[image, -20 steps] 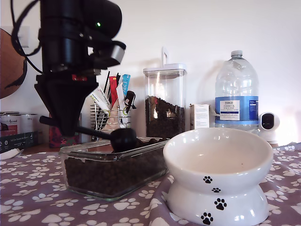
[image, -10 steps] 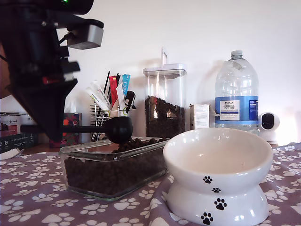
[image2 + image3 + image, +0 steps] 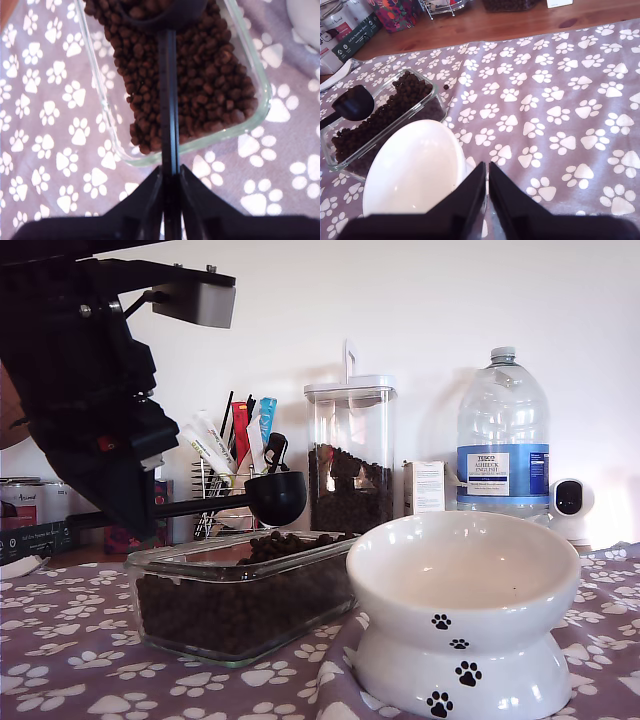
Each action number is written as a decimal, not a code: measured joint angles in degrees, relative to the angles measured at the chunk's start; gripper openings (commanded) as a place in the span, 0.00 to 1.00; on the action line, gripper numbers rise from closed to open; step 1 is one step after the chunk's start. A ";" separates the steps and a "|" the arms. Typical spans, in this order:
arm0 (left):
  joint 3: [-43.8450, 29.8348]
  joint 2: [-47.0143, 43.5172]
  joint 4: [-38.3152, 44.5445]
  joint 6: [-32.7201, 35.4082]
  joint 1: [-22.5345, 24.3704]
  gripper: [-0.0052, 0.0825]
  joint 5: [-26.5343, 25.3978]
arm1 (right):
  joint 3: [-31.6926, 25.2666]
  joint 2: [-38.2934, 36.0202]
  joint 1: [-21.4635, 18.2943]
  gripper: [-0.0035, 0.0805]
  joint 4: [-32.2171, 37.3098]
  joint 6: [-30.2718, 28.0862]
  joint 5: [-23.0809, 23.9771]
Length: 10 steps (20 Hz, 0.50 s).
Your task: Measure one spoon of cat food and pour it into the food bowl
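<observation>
The spoon is being held by its thin handle between the closed fingers of my first gripper, at the exterior view's left. In that view the handle is lying nearly level, rising slightly toward the round cup, and the cup is being kept just above the pile of cat food in the glass dish, clear of the pellets. In the first wrist view the handle is being seen running straight out from the jaws over the dish, and brown pellets are showing inside the cup at the picture's edge.

The food bowl is standing on the paw-print cloth at the exterior view's right of the dish, just beside it; whether the two are touching cannot be told. Its inside is being shown white and bare of pellets in both the exterior and second wrist views.

My second gripper is being held above the rim of the bowl, its fingers drawn together with only a narrow slit between them and nothing gripped.

Behind the dish, a wire caddy of utensils, a tall clear canister part-filled with pellets, a small box, a large water bottle and a small white camera are being shown along the wall.
</observation>
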 measured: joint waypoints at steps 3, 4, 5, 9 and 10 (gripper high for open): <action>0.00 0.00 0.00 0.72 0.02 0.03 -0.02 | 0.00 0.00 0.00 0.03 0.00 0.00 0.00; 0.00 0.00 0.00 1.36 0.07 0.03 0.17 | 0.00 0.00 0.00 0.03 0.00 0.02 0.00; 0.00 0.00 0.00 1.90 0.07 0.04 0.96 | 0.00 0.00 0.00 0.03 0.00 0.00 0.00; 0.37 -0.02 -0.13 2.05 -0.63 0.03 6.91 | 0.00 0.00 0.00 0.03 0.00 0.00 0.00; 0.90 -0.02 -0.11 2.05 -1.16 0.03 8.24 | 0.00 0.00 0.00 0.03 0.00 0.00 0.04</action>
